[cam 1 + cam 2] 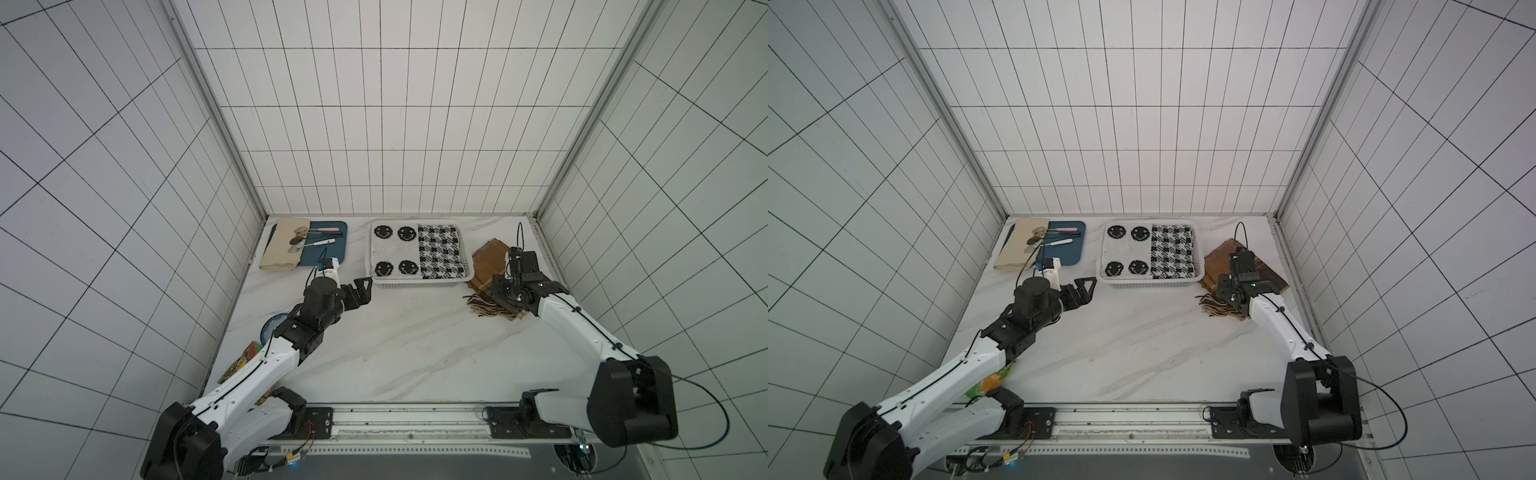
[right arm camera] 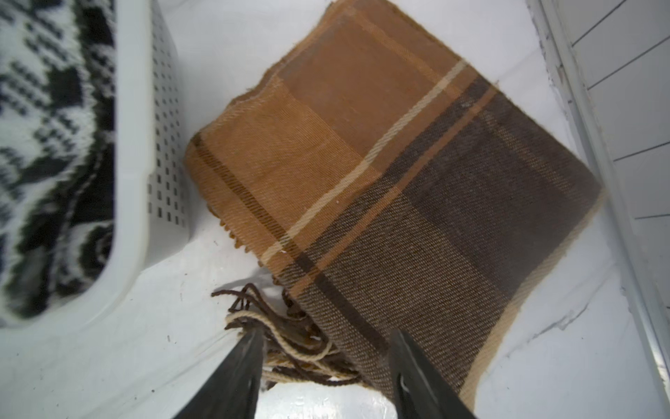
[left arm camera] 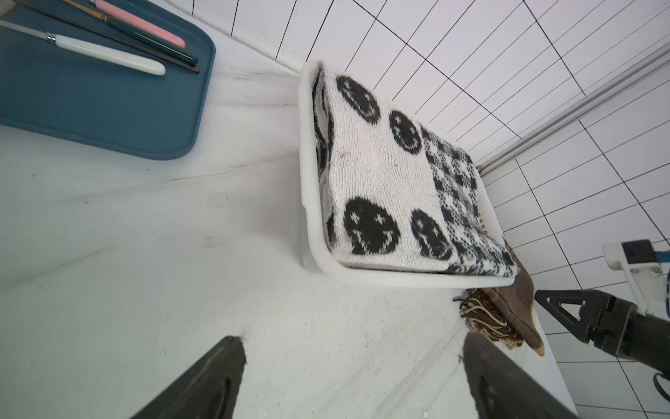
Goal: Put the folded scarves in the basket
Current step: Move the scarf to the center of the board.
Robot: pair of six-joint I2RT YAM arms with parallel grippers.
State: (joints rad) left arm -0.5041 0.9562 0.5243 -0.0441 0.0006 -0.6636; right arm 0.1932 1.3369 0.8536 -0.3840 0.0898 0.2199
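Observation:
The white perforated basket [image 1: 422, 284] [image 1: 1150, 284] [image 3: 398, 277] [image 2: 165, 145] stands at the back middle in both top views. A folded black-and-white smiley scarf [image 1: 415, 249] [image 1: 1148, 251] [image 3: 384, 181] fills it. Just right of the basket a folded brown plaid scarf [image 1: 486, 262] [image 1: 1219, 259] [image 2: 398, 163] lies on the table, fringe toward the front. My right gripper [image 1: 498, 301] [image 1: 1225, 297] [image 2: 328, 333] is low over its fringed corner, jaws apart, one fingertip at the fringe and one over the cloth. My left gripper [image 1: 368, 293] [image 1: 1091, 291] [image 3: 353, 337] hangs wide open and empty beside the basket's front left corner.
A dark-teal tray [image 1: 328, 253] [image 3: 108, 109] with cutlery and a beige cloth [image 1: 284, 245] sit at the back left. A blue plate [image 1: 272, 326] and a colourful packet [image 1: 245, 357] lie under the left arm. Tiled walls close in the table on three sides.

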